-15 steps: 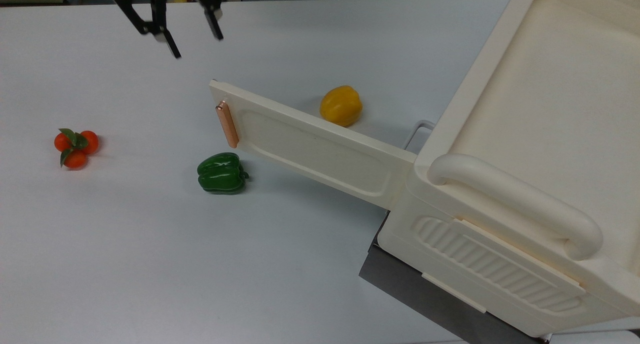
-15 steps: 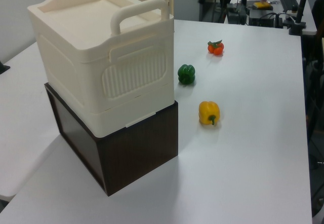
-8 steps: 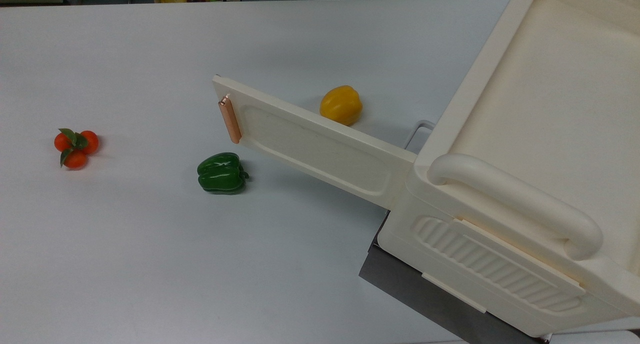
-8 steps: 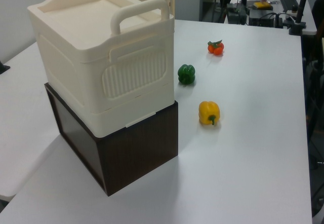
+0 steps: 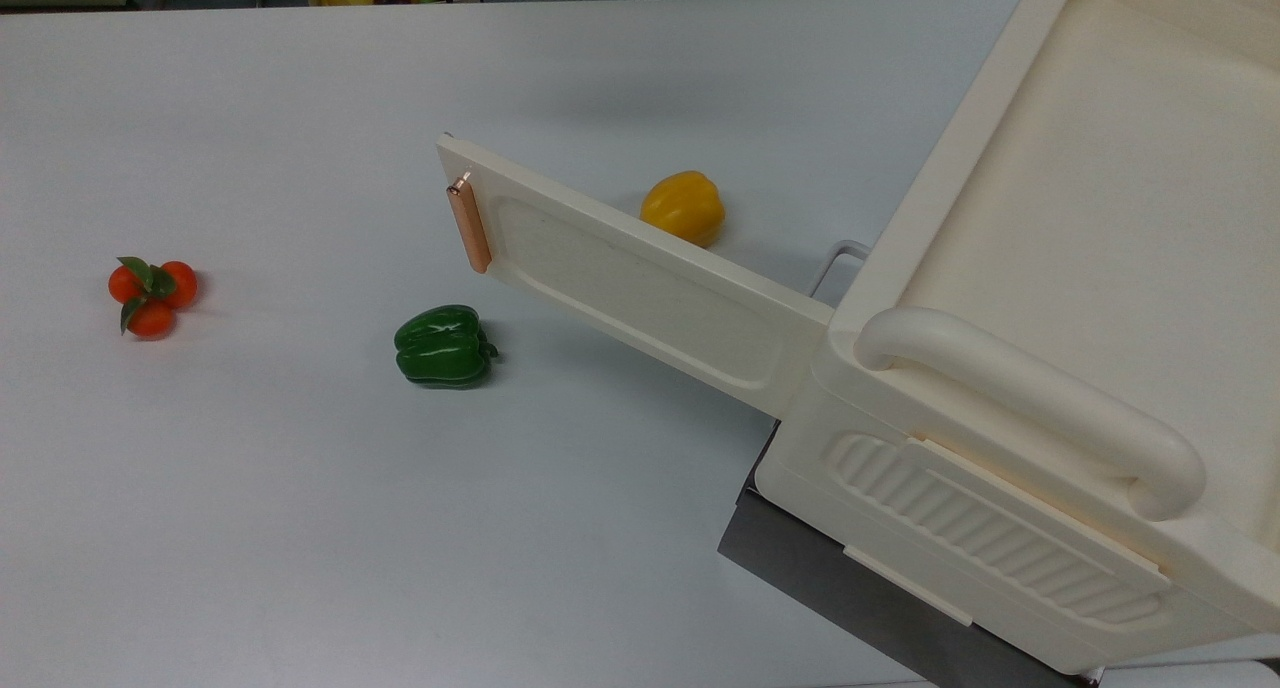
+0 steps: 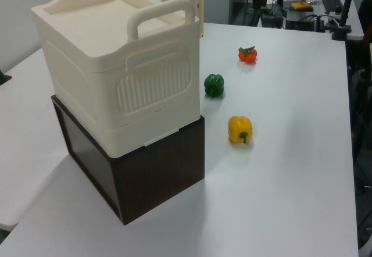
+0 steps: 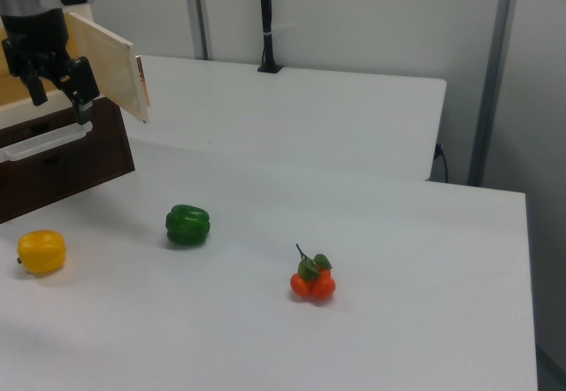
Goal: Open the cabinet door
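- My black two-finger gripper (image 7: pixel 60 99) hangs at the right view's upper left, in front of the cream cabinet and above the dark brown base (image 7: pixel 53 165); my two fingers (image 7: pixel 82 108) are spread wide apart, with nothing between them and touching nothing.
- The flat cream plastic cabinet door (image 5: pixel 640 288) with its recessed rounded inset stands swung wide open, jutting out from the cream plastic box (image 5: pixel 1080 298) toward the top view's left.
- Its short copper-coloured bar handle (image 5: pixel 468 225) sits at the door's free edge, apart from my fingers.
- A glossy green bell pepper (image 5: pixel 443 345) lies on the white table (image 5: pixel 250 488) near the door's free end.
- A yellow bell pepper (image 5: pixel 683 207) lies just behind the door in the top view.
- A cluster of small orange fruits with green leaves (image 5: pixel 151 293) lies well apart, at the top view's left.
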